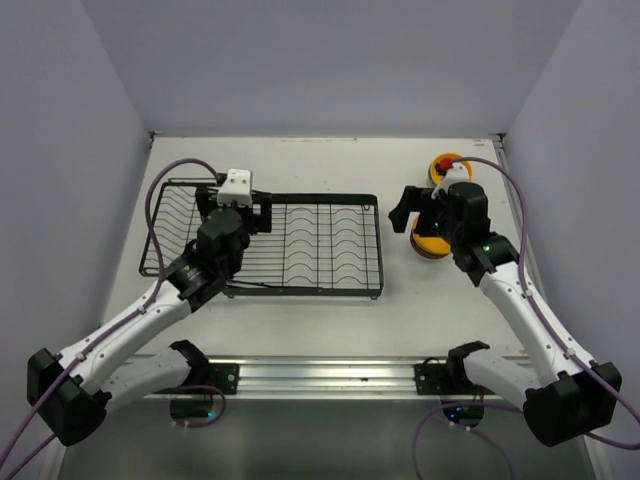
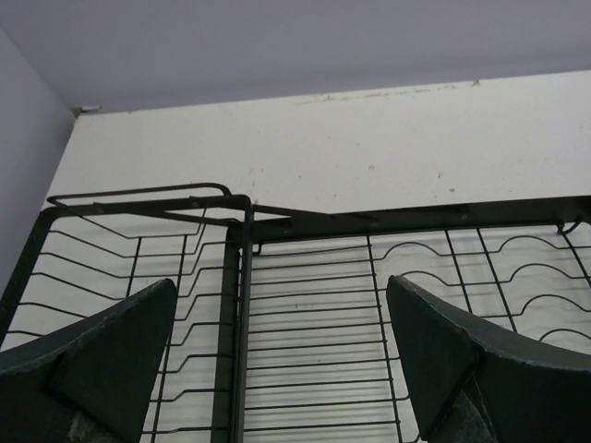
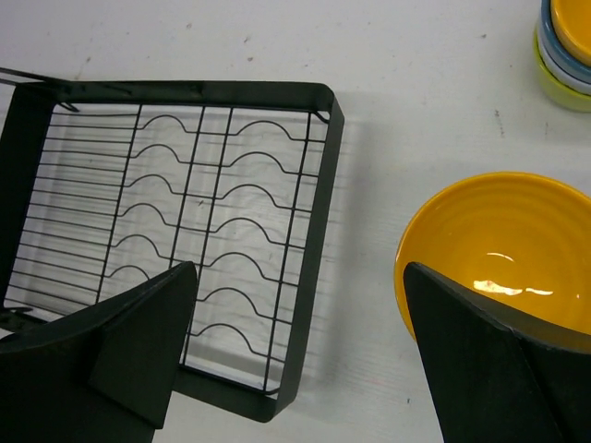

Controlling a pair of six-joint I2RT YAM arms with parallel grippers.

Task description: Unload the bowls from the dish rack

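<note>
**Fingers [image 2: 102, 360] wide apart on both arms, nothing gripped**

Your left gripper [image 2: 282, 286] is fully spread with nothing between its jaws. It hangs over the dish rack [image 2: 240, 277], straddling the bar where the two sections join, near the rack's far rim. Your right gripper [image 3: 300, 268] is spread just as wide, to the right of the rack, and pinches nothing. One of its fingers lies toward the rack's right rim. The other overlaps the near-left edge of an orange-yellow bowl [image 3: 499, 231], but is well above it, not touching.

That bowl sits upright on the table [image 3: 388, 92], near the rack's right rim but apart from it, with a strip of bare table between. A stack of bowls [image 3: 565, 51] stands off the rack's far right corner, beyond the orange-yellow one.

Past the rack's far rim you have a band of open table up to the back wall [image 1: 330, 60]. Left of the rack, the side wall [image 1: 70, 150] stands close to the left-hand section. On the rack's near side, bare table runs to the mounting rail [image 1: 330, 375].
</note>
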